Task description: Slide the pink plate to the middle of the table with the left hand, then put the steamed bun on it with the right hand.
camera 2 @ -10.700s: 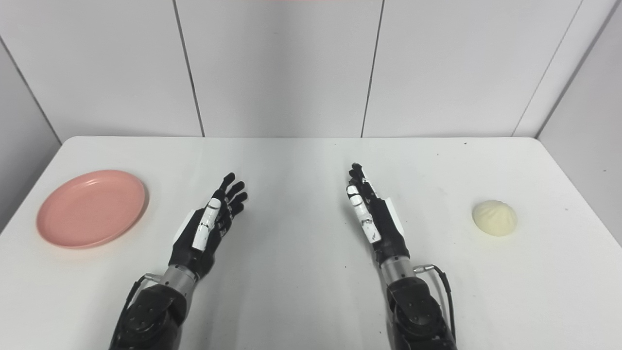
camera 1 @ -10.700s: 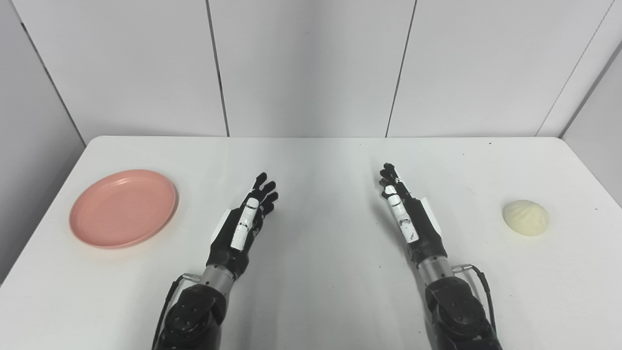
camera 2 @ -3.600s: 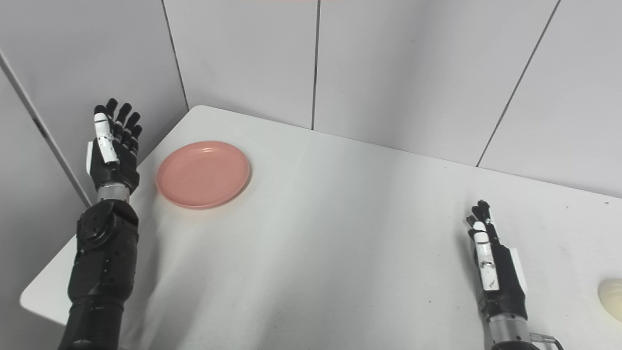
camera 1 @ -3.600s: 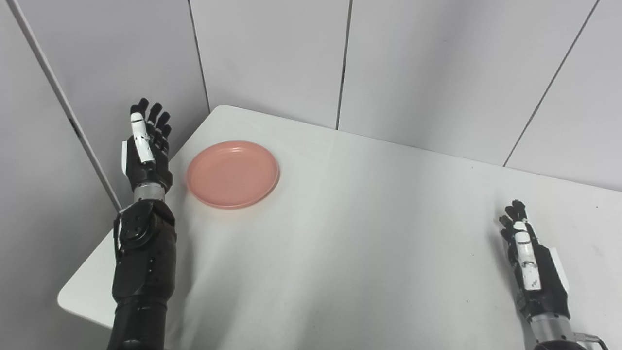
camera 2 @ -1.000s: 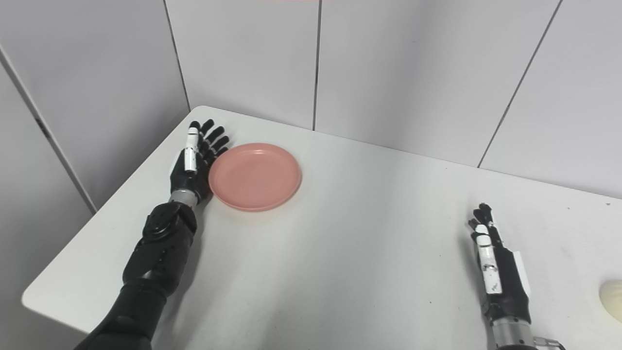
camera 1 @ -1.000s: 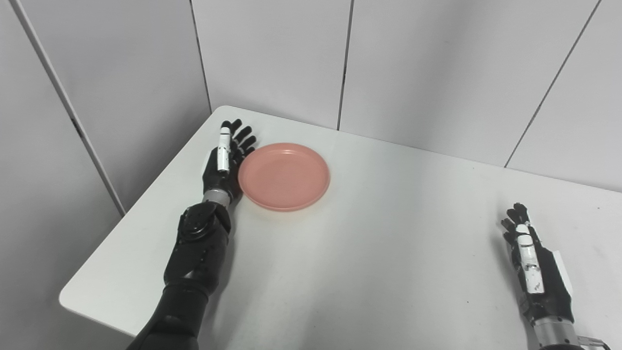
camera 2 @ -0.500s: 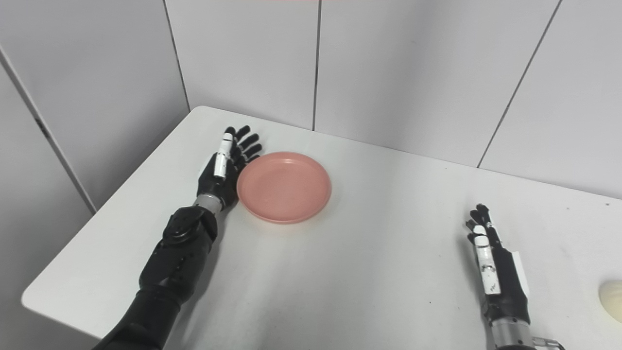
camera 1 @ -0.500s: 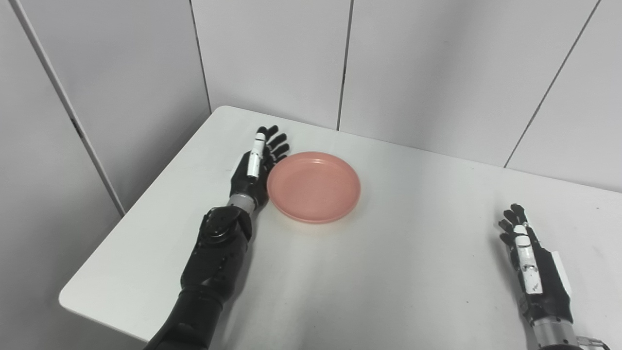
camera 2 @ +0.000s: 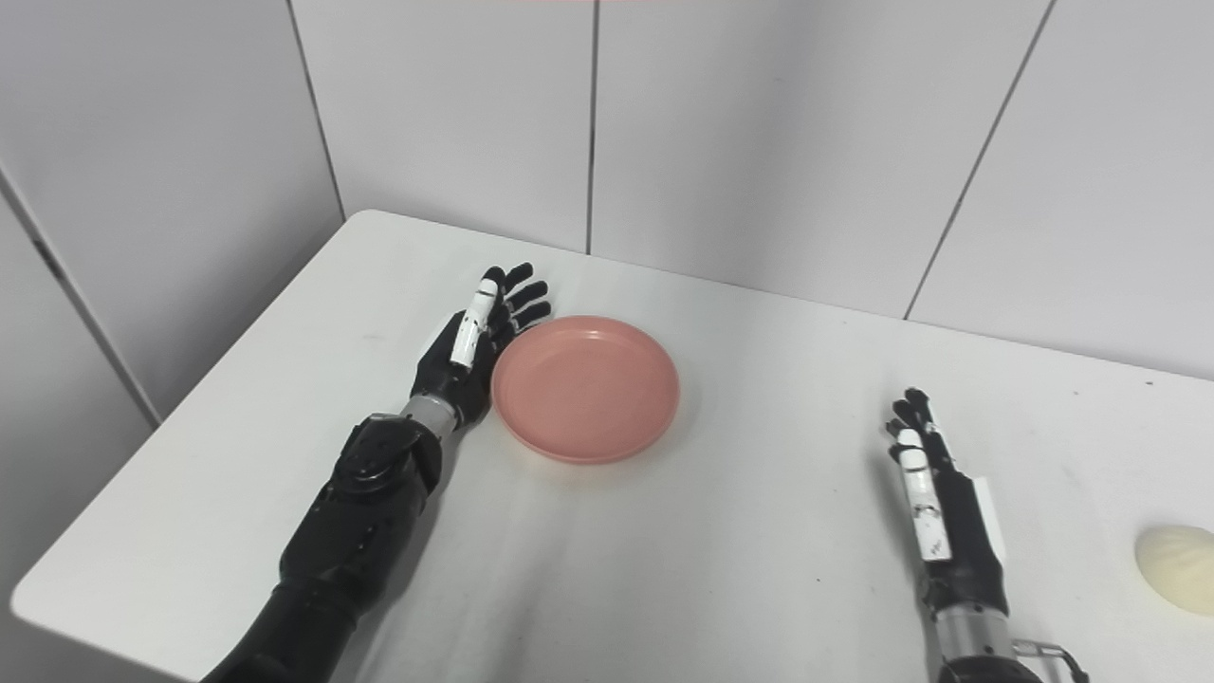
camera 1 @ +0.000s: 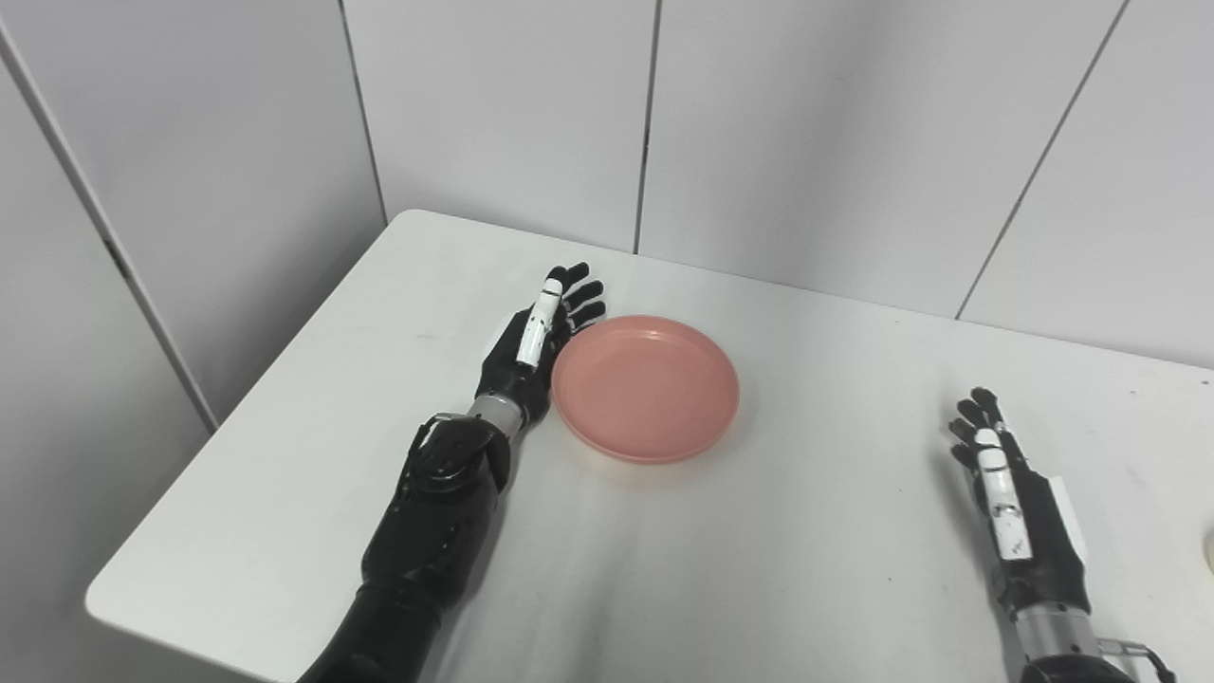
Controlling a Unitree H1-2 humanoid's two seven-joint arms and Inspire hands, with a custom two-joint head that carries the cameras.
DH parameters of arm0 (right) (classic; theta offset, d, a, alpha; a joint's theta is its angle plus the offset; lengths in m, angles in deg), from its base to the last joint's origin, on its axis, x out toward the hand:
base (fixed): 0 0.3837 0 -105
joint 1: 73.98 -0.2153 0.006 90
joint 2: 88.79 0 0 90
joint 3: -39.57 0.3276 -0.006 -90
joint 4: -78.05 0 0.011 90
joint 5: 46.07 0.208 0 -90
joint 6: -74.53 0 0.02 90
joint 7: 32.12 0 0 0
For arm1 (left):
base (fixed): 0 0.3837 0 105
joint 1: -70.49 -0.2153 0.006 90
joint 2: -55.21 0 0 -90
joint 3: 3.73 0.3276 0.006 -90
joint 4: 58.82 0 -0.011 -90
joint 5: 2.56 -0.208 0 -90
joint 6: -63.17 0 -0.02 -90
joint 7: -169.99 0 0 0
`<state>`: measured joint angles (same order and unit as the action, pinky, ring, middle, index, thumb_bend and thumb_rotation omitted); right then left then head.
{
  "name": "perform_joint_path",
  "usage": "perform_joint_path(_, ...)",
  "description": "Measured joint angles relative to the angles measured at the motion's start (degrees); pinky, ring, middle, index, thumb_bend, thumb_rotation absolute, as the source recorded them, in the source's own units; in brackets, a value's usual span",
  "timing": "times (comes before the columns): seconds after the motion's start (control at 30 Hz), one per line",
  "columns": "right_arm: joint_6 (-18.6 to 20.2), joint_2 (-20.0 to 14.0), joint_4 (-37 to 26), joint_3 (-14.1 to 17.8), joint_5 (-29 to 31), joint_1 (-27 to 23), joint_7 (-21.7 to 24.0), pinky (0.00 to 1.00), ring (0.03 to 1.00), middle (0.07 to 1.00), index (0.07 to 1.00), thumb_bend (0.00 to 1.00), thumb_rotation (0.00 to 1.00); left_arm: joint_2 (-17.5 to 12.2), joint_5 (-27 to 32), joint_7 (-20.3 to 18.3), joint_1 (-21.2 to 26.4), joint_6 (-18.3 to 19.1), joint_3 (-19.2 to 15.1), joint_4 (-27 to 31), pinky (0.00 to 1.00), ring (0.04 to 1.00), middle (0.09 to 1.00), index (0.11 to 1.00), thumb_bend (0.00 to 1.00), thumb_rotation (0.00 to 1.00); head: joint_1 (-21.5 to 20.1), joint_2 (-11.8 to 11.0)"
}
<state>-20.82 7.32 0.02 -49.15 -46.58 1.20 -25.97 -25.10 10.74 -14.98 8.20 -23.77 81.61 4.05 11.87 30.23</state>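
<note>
The pink plate (camera 1: 647, 389) lies flat on the white table (camera 1: 285, 474), left of its middle. My left hand (camera 1: 533, 349) is open, fingers straight, its palm side pressed against the plate's left rim. My right hand (camera 1: 1015, 517) rests open near the table's front right, holding nothing. The cream steamed bun (camera 2: 1179, 567) sits on the table to the right of the right hand, apart from it, cut off at the frame edge.
The table's left edge (camera 1: 237, 408) and front left corner (camera 1: 104, 602) lie close to my left forearm. Grey wall panels (camera 1: 645, 123) stand just behind the table's far edge.
My left hand has pushed the plate rightward across the table, staying against its left rim. The camera has panned slightly right. The right hand has stayed where it was.
</note>
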Motion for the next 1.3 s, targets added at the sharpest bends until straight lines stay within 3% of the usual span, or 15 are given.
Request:
perform_joint_path(0.47,0.00,0.65,0.17,-0.41,-1.19,-0.08,-0.65,0.95,0.938,0.947,0.959,0.20,1.00,2.95,-1.15,-3.04,-0.63,0.64,3.48,1.47,0.93,0.918,0.931,0.929,0.43,1.00,-4.23,0.44)
perform_joint_path(0.67,-0.02,1.00,0.39,-0.70,-2.17,-0.10,-0.70,0.94,0.937,0.947,0.961,0.19,1.00,4.31,0.02,-5.08,-0.34,2.75,3.49,1.58,0.95,0.924,0.936,0.935,0.42,1.00,-6.77,1.05)
perform_joint_path(1.3,-0.02,2.48,0.15,-1.18,-3.53,-0.09,-1.98,0.92,0.928,0.945,0.957,0.19,1.00,6.38,1.45,-12.52,1.52,2.67,5.81,-2.96,0.93,0.924,0.933,0.926,0.47,1.00,-10.82,2.11)
